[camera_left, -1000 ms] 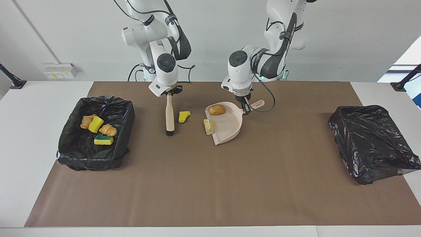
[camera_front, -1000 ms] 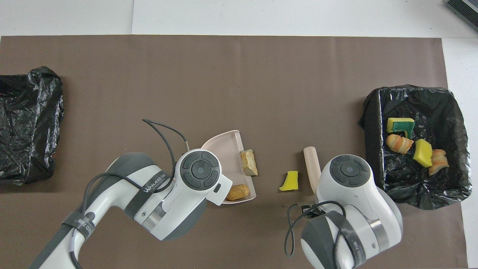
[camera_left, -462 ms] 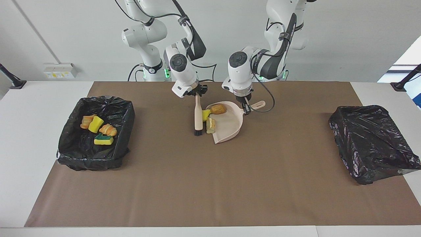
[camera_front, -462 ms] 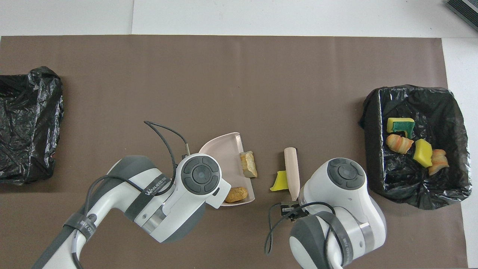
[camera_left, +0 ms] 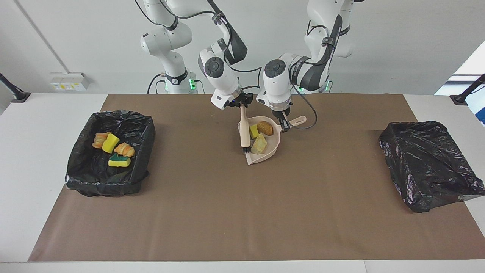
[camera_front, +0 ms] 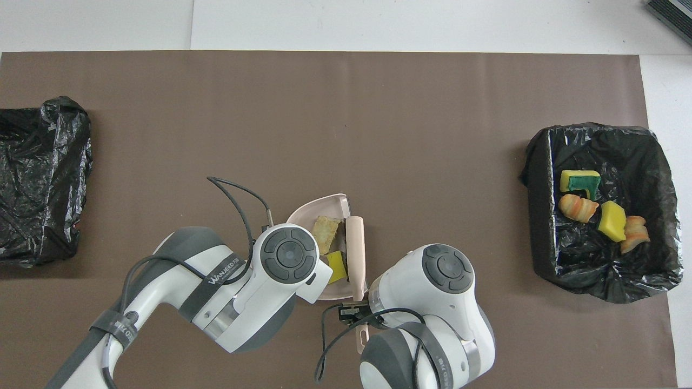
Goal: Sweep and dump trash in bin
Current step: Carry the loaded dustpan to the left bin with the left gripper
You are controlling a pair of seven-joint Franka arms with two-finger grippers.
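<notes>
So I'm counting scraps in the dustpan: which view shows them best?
The facing view: all three scraps lie unobstructed in the dustpan. In the overhead view, the left arm's wrist covers the brown chunk.

Both arms crowd over the dustpan (camera_left: 265, 148); open mat (camera_left: 242, 212) lies between the lined bin (camera_left: 146, 132) and the black bag (camera_left: 428, 163)
</notes>
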